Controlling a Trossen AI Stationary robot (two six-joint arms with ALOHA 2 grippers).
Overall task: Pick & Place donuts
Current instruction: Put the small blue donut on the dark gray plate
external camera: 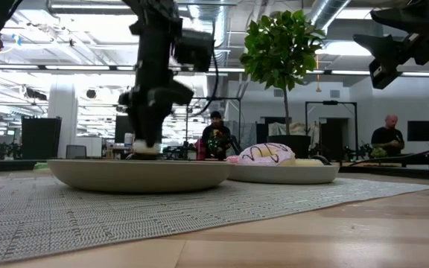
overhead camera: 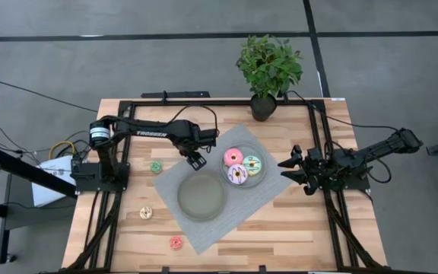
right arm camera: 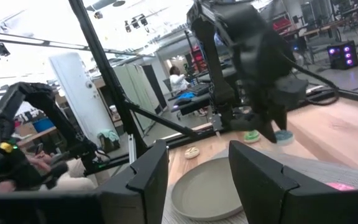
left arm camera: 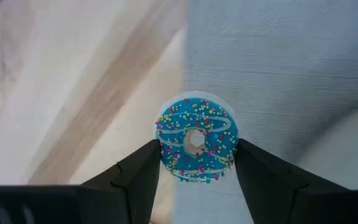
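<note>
My left gripper (overhead camera: 197, 162) reaches over the far left edge of the grey mat (overhead camera: 226, 221) and is shut on the tiny blue donut (left arm camera: 196, 127), which hangs flat above where mat meets wood. The pink (overhead camera: 233, 157), yellow-green (overhead camera: 252, 164) and purple-white (overhead camera: 237, 175) donuts lie on the far grey plate (overhead camera: 261, 180). The tiny green (overhead camera: 156, 167), yellow (overhead camera: 146, 213) and red (overhead camera: 176, 243) donuts lie on the wooden table left of the mat. My right gripper (overhead camera: 289, 172) hangs open above the table right of the mat, touching nothing. My left gripper pinches the blue donut across its outer rim (left arm camera: 164, 152), one finger (left arm camera: 138, 177) on each side, coming from above and pointing down. The donut sits flat, icing up, between the fingertips. It hangs above the mat, not resting on it.
A second grey plate (overhead camera: 201, 196) sits on the mat just near of my left gripper, with nothing on it. A potted plant (overhead camera: 268, 68) stands at the table's far edge. Black frame rails run along both sides of the table. People show in the room beyond.
</note>
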